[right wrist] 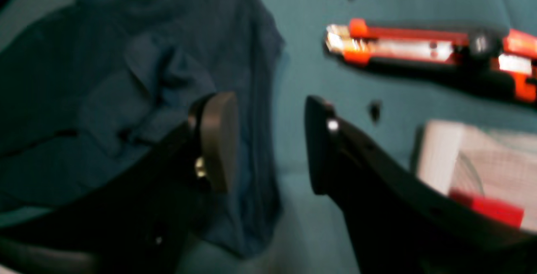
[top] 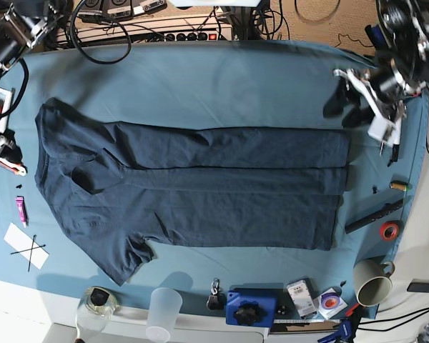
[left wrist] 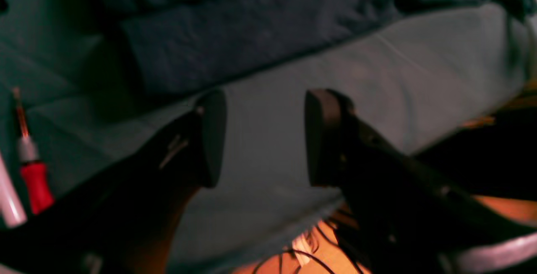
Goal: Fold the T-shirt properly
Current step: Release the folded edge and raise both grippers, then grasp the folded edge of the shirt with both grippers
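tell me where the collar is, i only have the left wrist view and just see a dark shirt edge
observer: The T-shirt lies lengthwise on the table cloth; its collar is at the end away from your left end effector.
operator: any sleeve still sticking out
observer: Yes, one sleeve juts out on the near long side.
operator: and the right end effector
observer: The right end effector is open with nothing between its pads, at the shirt's edge near an orange utility knife.
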